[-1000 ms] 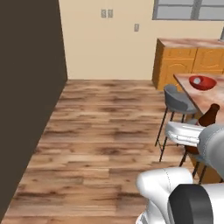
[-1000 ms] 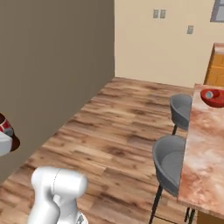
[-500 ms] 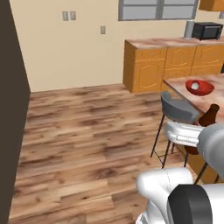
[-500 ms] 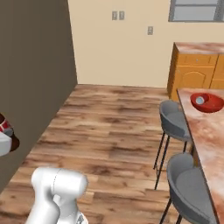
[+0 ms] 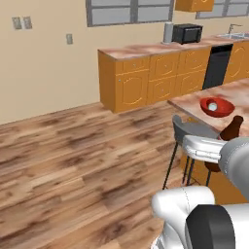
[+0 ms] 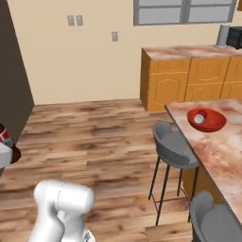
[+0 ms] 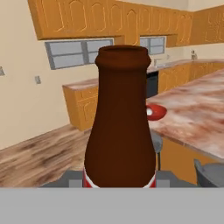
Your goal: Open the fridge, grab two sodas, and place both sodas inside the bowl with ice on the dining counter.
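The gripper [image 7: 119, 186] clamps the dark-brown bottle [image 7: 120, 122] upright as the red bowl [image 5: 217, 107] waits ahead on the dining counter [image 6: 222, 142] (a jolt could tip it loose).

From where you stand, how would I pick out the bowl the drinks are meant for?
Find the long island counter with the pinkish marbled top and grey stools alongside. Near its far end sits the bowl: shallow, round, glossy red, with something pale inside, the one red dish on that stone.

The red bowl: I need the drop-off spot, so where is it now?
The red bowl sits on the dining counter, near its end facing the orange cabinets, ahead and right of the arm, beyond a grey stool.
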### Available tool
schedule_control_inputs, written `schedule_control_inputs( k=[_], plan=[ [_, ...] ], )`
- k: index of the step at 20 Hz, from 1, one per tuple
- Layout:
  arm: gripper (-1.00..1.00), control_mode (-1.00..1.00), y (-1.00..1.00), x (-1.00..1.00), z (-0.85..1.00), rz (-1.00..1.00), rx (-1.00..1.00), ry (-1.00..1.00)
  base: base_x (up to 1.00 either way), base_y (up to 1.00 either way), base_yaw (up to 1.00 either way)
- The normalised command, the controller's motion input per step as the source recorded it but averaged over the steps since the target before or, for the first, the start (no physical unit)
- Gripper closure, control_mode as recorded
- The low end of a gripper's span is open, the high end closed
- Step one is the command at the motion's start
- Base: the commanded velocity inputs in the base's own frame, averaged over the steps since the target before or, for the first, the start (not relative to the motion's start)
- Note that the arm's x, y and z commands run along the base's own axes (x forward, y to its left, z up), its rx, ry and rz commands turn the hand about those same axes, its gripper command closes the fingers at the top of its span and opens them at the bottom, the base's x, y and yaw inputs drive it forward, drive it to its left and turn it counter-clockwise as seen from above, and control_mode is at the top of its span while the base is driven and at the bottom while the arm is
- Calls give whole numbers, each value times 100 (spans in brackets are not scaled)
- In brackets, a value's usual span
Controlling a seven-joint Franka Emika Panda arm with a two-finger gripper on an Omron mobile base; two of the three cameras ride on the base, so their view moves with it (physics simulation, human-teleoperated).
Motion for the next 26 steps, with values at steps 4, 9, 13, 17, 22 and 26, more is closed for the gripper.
schedule_control_inputs(
  k=[4,9,13,17,22,26],
  plan=[
    [100,100,0,0,0,0,0,0,86,46,-50],
    [100,100,0,0,0,0,0,0,69,54,-54],
    [100,100,0,0,0,0,0,0,67,52,-55],
    [100,100,0,0,0,0,0,0,66,50,-56],
    [100,100,0,0,0,0,0,0,67,45,-55],
    [100,100,0,0,0,0,0,0,70,19,-52]
  ],
)
